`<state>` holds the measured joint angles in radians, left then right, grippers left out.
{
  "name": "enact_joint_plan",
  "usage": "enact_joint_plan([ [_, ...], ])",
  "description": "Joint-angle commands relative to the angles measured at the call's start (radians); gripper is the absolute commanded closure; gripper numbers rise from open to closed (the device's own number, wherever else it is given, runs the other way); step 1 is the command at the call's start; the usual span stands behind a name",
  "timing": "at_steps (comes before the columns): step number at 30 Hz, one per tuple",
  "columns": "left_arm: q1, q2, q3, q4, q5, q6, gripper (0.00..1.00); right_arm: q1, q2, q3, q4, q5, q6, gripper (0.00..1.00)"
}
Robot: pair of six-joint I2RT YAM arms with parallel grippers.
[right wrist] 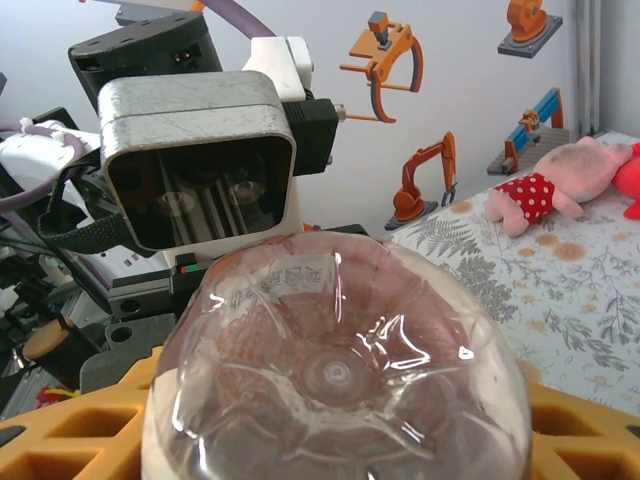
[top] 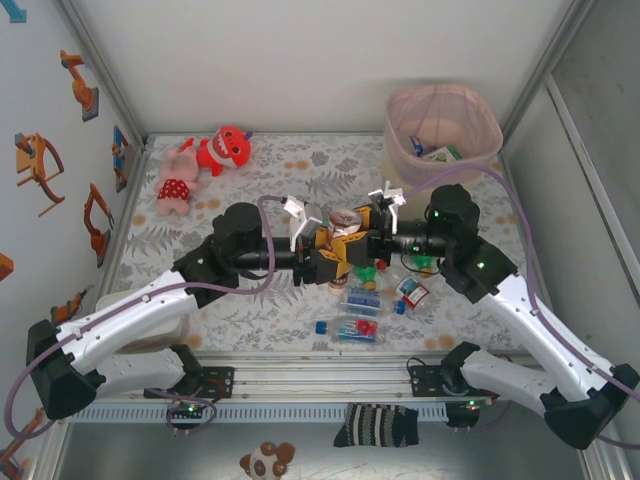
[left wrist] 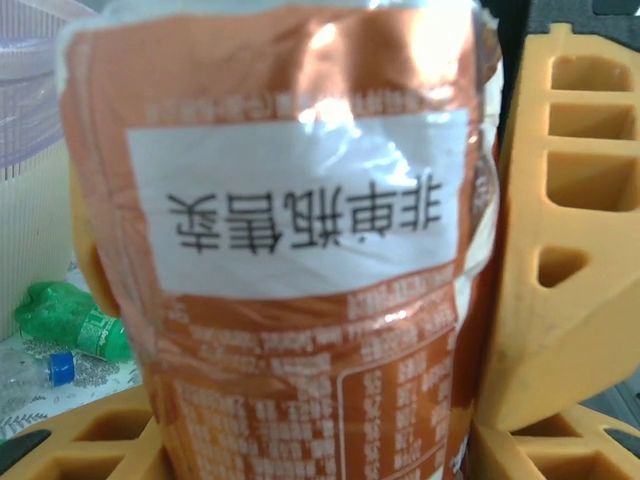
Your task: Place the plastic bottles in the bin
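Closest to the lens, an orange-labelled bottle (left wrist: 300, 250) was pressed right up against the left wrist camera, its white sticker printed with dark characters. It was clamped between the yellow fingers (left wrist: 95, 440) of the left gripper (top: 325, 258). From above, that bottle was seen over the middle of the floral table (top: 300, 170), caught between the two arms where their tips met. Its clear ribbed base was pointed straight at the right wrist camera. It was flanked there by the right gripper (top: 368, 243), whose yellow fingers (right wrist: 590, 430) were set either side of it. Whether they were squeezing it or standing just off could not be told. Nearer the arms' bases, a green bottle (top: 368, 272) and clear bottles with blue caps (top: 352, 328) were lying on the table. At the far right corner the pink-rimmed bin (top: 480, 135) was stood upright, and a few bottles (top: 437, 152) were seen inside it. Two plush toys (top: 205, 160) were lying at the far left.
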<state>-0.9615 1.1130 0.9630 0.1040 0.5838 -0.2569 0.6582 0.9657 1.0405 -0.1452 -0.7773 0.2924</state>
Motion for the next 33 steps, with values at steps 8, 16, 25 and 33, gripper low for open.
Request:
enact_joint_plan([
  [8, -0.003, -0.082, 0.008, -0.012, -0.091, 0.021, 0.33, 0.011, -0.045, 0.085, -0.102, 0.262, -0.028, 0.44],
  [16, -0.002, -0.127, -0.033, -0.059, -0.167, 0.027, 0.31, -0.063, 0.021, 0.283, -0.315, 0.527, -0.121, 0.44],
  [25, 0.001, -0.116, -0.016, -0.113, -0.206, 0.045, 0.32, -0.402, 0.222, 0.547, -0.361, 0.499, -0.142, 0.44],
  [33, 0.016, -0.109, -0.007, -0.128, -0.226, 0.059, 0.32, -0.591, 0.455, 0.809, -0.417, 0.531, -0.202, 0.45],
])
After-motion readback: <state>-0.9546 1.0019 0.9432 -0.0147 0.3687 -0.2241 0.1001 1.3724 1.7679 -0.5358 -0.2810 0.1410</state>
